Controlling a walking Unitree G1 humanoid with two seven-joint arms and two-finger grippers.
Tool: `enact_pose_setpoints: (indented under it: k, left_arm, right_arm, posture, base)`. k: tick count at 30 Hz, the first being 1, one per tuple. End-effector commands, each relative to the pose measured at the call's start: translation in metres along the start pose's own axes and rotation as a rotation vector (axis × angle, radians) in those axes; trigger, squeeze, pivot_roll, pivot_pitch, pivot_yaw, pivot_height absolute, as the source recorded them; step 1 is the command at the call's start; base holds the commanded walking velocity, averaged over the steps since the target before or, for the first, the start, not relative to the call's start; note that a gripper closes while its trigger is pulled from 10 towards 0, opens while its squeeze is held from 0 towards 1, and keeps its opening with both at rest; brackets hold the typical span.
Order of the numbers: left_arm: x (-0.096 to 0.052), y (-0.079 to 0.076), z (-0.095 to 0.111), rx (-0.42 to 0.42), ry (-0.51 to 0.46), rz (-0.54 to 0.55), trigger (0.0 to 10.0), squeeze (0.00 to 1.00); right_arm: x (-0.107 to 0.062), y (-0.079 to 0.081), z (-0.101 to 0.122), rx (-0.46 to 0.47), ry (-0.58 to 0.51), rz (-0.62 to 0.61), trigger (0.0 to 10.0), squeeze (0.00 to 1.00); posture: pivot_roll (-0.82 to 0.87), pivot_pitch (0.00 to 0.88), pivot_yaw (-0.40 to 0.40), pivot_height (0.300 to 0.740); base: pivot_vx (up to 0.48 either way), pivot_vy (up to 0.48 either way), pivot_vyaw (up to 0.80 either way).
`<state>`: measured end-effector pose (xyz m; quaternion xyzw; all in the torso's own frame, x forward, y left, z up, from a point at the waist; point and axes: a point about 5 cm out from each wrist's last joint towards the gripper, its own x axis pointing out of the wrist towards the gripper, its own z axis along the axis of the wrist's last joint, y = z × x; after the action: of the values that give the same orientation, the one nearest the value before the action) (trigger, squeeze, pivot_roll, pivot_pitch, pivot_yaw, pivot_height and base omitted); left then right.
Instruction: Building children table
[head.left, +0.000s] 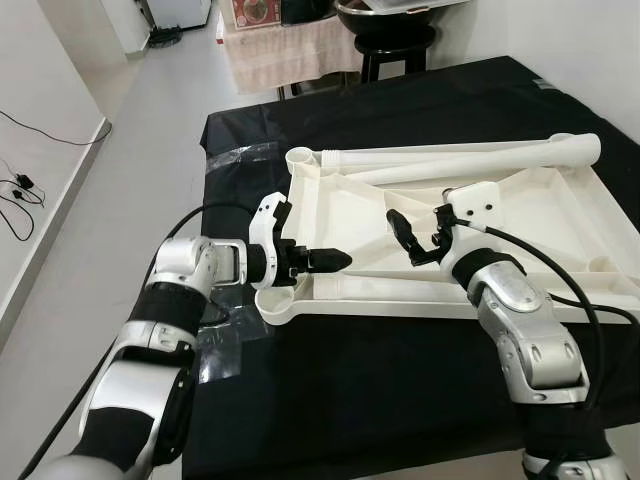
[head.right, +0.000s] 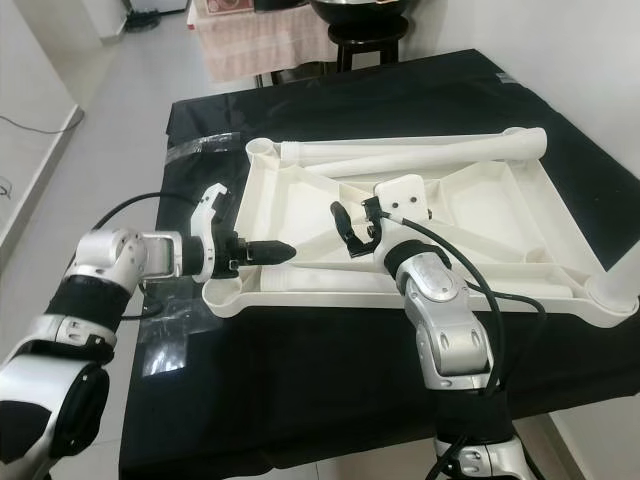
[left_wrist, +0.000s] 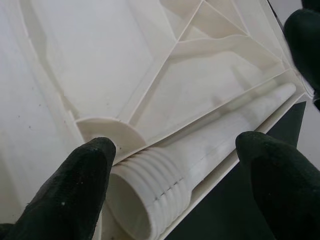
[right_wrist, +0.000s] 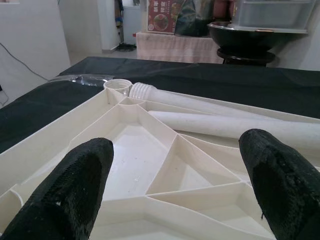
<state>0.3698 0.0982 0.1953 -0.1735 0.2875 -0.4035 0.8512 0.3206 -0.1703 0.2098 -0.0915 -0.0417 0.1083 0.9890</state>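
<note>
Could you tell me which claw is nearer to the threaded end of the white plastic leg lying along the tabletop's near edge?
Left. The left claw is open right at the threaded end of the white plastic leg; the right claw hovers open over the upturned white plastic tabletop, farther along.

The upturned white plastic tabletop (head.left: 560, 215) runs off the left eye view's right edge, and the right arm's silver forearm (head.left: 525, 330) covers part of its near rim.

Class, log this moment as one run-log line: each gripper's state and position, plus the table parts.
left gripper: open, at threaded leg | right gripper: open, over tabletop | tabletop: upside down, legs lying inside
</note>
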Motion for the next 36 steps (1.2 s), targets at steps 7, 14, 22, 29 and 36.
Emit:
enact_pose_setpoints:
  k: [7,14,22,29,36]
  left_arm:
    - [0.003,-0.015,0.003,-0.043,0.05,-0.053,10.0,0.0]
    - [0.01,-0.013,-0.013,-0.095,0.129,-0.044,10.0,0.0]
    - [0.003,-0.008,-0.011,-0.032,0.152,0.032,10.0,0.0]
    - [-0.005,-0.008,-0.005,-0.015,0.144,0.051,10.0,0.0]
    - [-0.011,-0.012,-0.013,0.027,0.193,0.05,10.0,0.0]
  right_arm:
    - [0.001,0.005,-0.003,0.0,0.014,0.018,10.0,0.0]
    - [0.0,0.004,-0.002,-0.002,0.014,0.011,10.0,0.0]
    - [0.0,0.004,-0.002,-0.002,0.015,0.009,10.0,0.0]
    - [0.001,0.004,-0.003,-0.001,0.015,0.011,10.0,0.0]
    - [0.001,0.005,-0.003,0.001,0.015,0.013,10.0,0.0]
  posture:
    - [-0.1,0.13,0.105,0.74]
    - [-0.11,0.134,0.107,0.74]
    - [-0.1,0.133,0.108,0.74]
    - [-0.1,0.133,0.108,0.74]
    - [-0.09,0.134,0.11,0.74]
  base:
    - [0.0,0.0,0.0]
    - [0.0,0.0,0.0]
    - [0.0,0.0,0.0]
    - [0.0,0.0,0.0]
    - [0.0,0.0,0.0]
